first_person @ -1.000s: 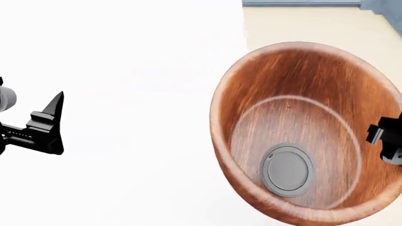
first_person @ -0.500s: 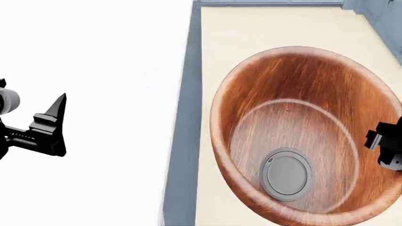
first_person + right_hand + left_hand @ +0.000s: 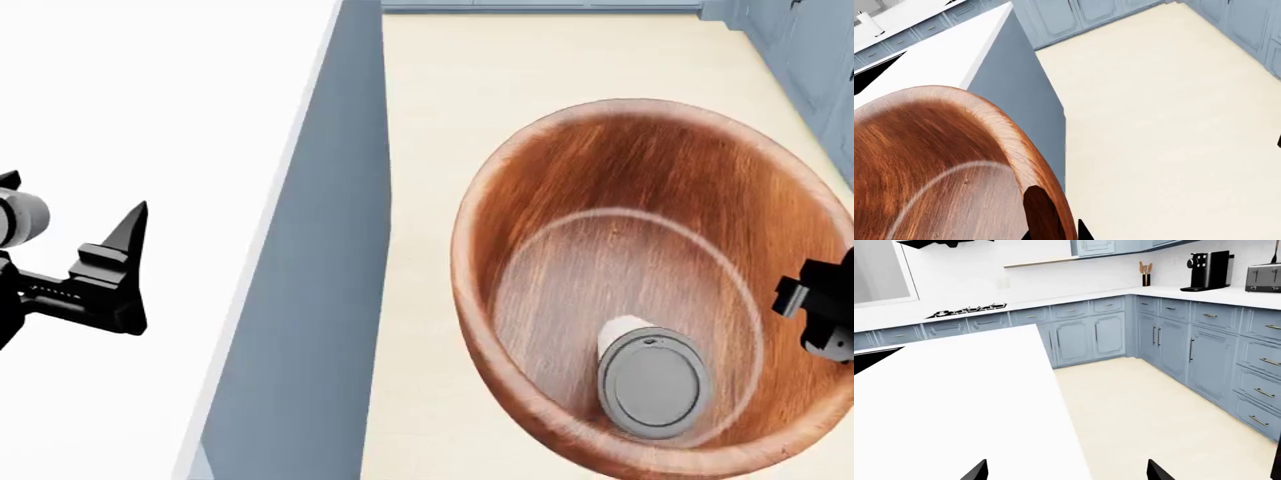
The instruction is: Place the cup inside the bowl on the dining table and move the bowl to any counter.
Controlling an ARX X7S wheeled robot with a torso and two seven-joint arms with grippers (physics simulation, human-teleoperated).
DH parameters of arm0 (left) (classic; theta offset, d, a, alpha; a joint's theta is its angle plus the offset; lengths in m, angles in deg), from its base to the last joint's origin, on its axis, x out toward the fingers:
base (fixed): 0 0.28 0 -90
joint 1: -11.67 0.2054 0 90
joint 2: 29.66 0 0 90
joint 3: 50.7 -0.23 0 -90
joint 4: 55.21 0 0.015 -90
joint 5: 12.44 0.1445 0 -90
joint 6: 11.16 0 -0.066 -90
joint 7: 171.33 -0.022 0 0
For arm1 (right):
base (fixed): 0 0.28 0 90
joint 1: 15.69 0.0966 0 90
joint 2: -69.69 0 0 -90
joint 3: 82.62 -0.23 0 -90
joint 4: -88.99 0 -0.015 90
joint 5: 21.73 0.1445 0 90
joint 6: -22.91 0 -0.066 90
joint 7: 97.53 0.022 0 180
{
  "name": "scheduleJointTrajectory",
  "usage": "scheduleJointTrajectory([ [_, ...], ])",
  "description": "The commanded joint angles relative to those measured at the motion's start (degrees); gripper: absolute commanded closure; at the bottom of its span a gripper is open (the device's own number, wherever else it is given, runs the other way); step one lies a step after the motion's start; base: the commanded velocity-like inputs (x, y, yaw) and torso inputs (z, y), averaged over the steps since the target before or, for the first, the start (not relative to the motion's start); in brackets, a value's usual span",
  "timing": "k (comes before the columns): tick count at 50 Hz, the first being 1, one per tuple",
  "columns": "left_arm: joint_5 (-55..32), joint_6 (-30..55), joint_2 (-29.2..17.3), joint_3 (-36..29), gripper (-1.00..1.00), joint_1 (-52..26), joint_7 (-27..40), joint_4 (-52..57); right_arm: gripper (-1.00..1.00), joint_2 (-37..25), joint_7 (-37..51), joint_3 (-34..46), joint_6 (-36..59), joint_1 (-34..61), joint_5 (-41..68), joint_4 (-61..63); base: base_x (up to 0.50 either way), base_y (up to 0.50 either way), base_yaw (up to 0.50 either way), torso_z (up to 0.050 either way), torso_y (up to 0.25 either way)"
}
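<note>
Our bowl (image 3: 654, 280) fills the right of the head view, off the dining table (image 3: 120, 120) and hanging over cream floor (image 3: 441, 130). Our right gripper (image 3: 817, 318) sits at its far-right rim; in the right wrist view a dark fingertip (image 3: 1084, 231) shows just outside the wall beside the rim (image 3: 1044, 210), so we seem to be clamped on it, though the other finger is hidden. Our left gripper (image 3: 1064, 474) hangs over the table's edge with its two tips spread wide and nothing between them, well apart from the bowl.

The table is a plain white slab with a grey-blue side panel (image 3: 307, 300). Blue cabinets (image 3: 1084, 335) run round the room under a white counter (image 3: 1167, 290), which carries a coffee machine (image 3: 1207, 270).

The cup (image 3: 650, 385) lies inside the bowl near its lower wall, grey lid facing up at us.
</note>
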Motion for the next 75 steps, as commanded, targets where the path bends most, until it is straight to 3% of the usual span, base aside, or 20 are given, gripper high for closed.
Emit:
scheduleJointTrajectory([
  [1, 0.3, 0.1, 0.1, -0.1, -1.0, -0.3, -0.1, -0.4, 1.0, 0.4, -1.3, -0.5, -1.6, 0.2, -1.5, 0.8, 0.0, 0.0, 0.0, 0.0, 0.0],
  [14, 0.1, -0.4, 0.0, -0.1, -1.0, 0.1, -0.1, -0.7, 1.0, -0.4, -0.6, 0.6, -0.3, 1.1, -1.6, 0.9, 0.0, -0.02, 0.0, 0.0, 0.0],
  [42, -0.2, -0.4, -0.1, -0.3, -1.0, 0.0, 0.4, -0.7, 1.0, 0.3, -1.8, 2.8, -1.0, 2.1, -4.9, 0.8, 0.29, -0.44, 0.0, 0.0, 0.001],
  [75, -0.4, -1.2, -0.5, -1.0, -1.0, 0.2, 0.4, -1.3, 1.0, 1.8, -5.6, 4.8, -2.8, 3.4, -8.1, 0.0, 0.48, -0.19, 0.0, 0.0, 0.002],
])
